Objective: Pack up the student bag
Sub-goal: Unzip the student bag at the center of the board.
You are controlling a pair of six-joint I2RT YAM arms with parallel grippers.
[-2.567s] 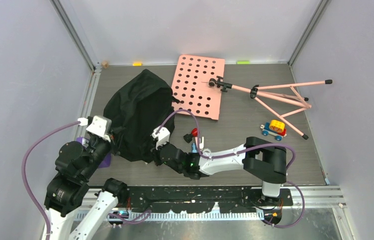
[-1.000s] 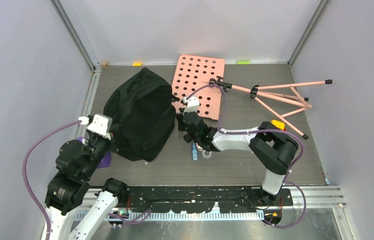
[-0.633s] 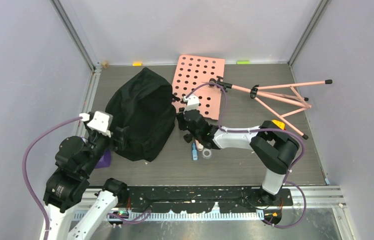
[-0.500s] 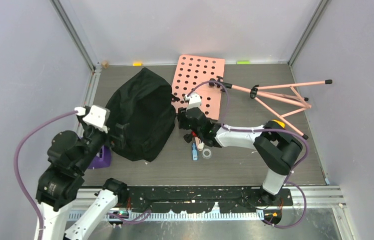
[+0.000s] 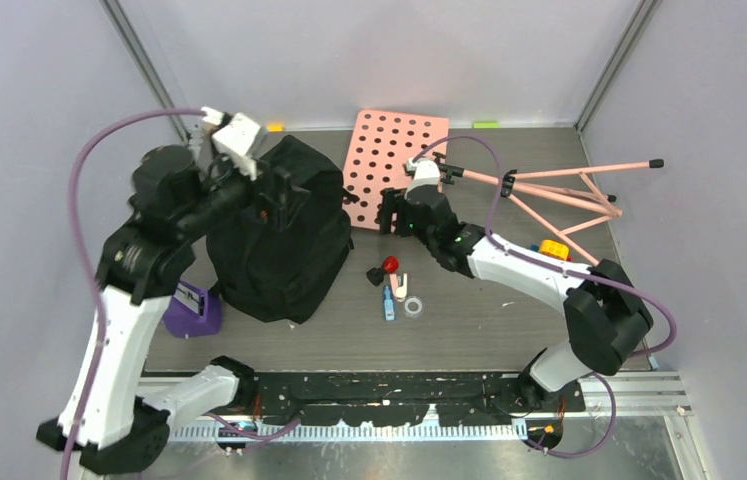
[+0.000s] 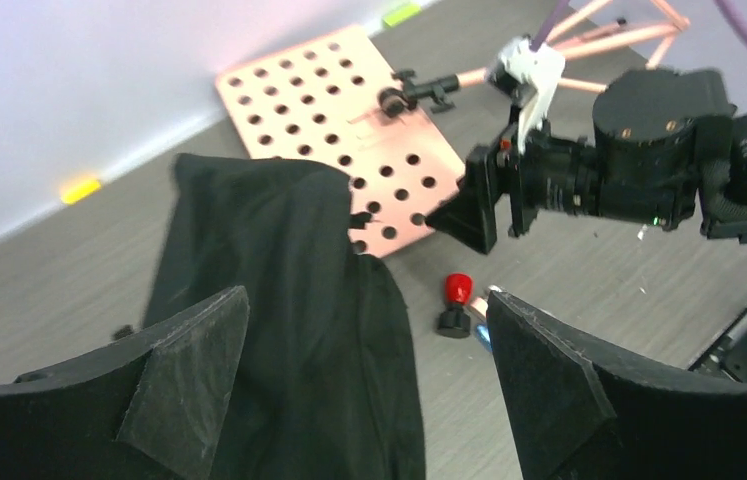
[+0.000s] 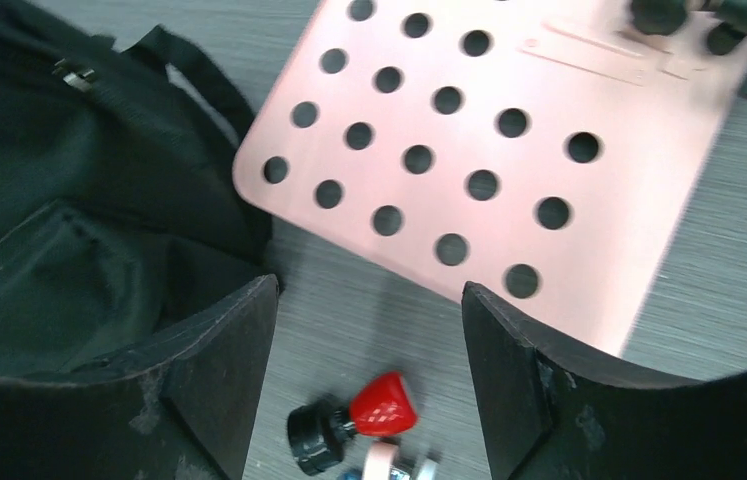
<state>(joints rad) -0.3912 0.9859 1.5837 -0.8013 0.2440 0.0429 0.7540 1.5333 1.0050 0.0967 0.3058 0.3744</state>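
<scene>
The student bag (image 5: pixel 279 245) is a big black fabric backpack lying left of centre; it also shows in the left wrist view (image 6: pixel 279 300) and the right wrist view (image 7: pixel 59 250). My left gripper (image 5: pixel 284 195) hangs open above the bag's far end with nothing between its fingers (image 6: pixel 189 370). Off the bag's right side, my right gripper (image 5: pixel 389 215) is open and empty at the near left corner of the pink perforated board (image 5: pixel 399 165). A red and black knob (image 7: pixel 364 415) lies below its fingertips (image 7: pixel 509 370).
Small items lie right of the bag: the red and black knob (image 5: pixel 382 268), a blue piece (image 5: pixel 387 306), a clear ring (image 5: pixel 413 305). A purple object (image 5: pixel 194 312) sits by the bag's near left. A pink folding stand (image 5: pixel 559 185) and a toy car (image 5: pixel 552 248) lie at right.
Both grippers went from shut to open and let go of the bag. The left arm rose and swung toward the back over the bag. The right gripper drew back toward the pink board.
</scene>
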